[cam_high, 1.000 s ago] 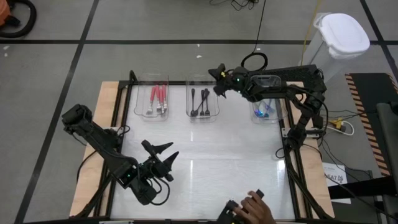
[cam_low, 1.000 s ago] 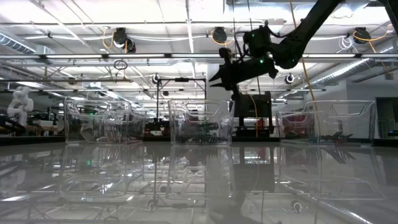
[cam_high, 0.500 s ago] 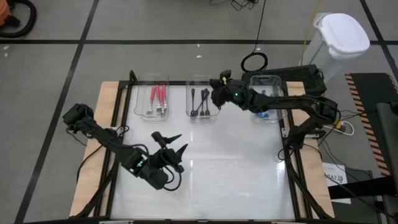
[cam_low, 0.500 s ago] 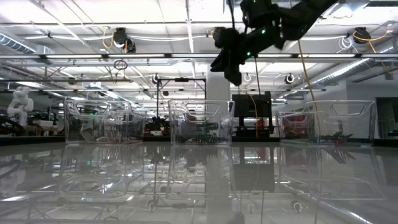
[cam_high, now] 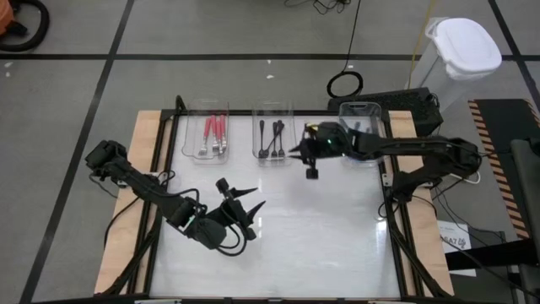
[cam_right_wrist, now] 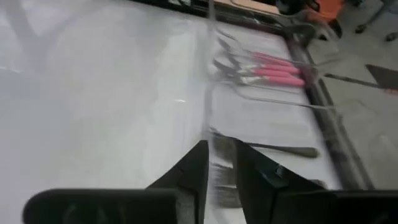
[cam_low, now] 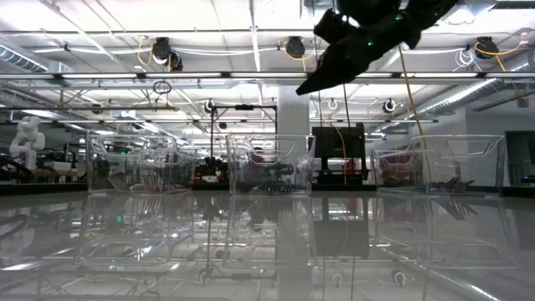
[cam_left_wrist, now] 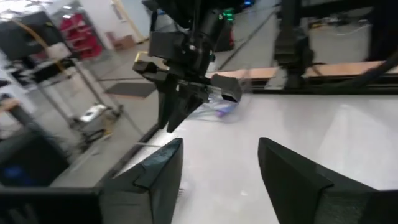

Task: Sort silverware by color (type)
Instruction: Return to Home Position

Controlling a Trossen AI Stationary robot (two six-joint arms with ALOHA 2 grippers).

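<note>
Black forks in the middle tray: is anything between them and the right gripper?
Only the clear wall of the middle tray. The right gripper hangs beside it, well above its rim; the black forks lie inside. The left gripper waits apart.

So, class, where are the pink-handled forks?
High view: the pink-handled forks lie in the leftmost clear tray at the table's far edge, left of the black forks.

Three clear trays (cam_high: pixel 275 106) along white table (cam_high: pixel 321 219) far edge; white lidded bin (cam_high: pixel 462 46), probably, on floor.
</note>
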